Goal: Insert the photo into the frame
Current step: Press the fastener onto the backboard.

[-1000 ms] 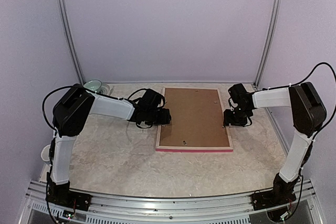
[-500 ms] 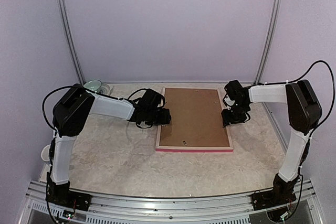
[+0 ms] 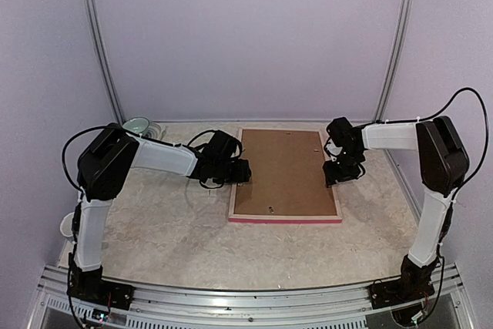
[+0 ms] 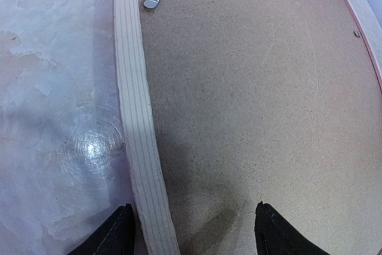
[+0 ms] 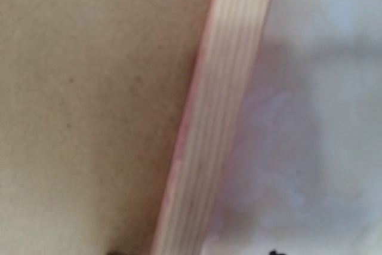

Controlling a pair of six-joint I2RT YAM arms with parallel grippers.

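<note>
Right jaws have shifted toward 9 o'clock and stand open astride the 3 o'clock rail of the frame. Left jaws, open and empty, straddle its 9 o'clock rail. Frame lies pale side up at desk centre, brown board inside.

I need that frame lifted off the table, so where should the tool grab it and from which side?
Take a long side rail of the frame, from above, one finger outside it and one over the backing board. The frame lies flat and face down, so probably only its thin rails fit between the fingers.
</note>
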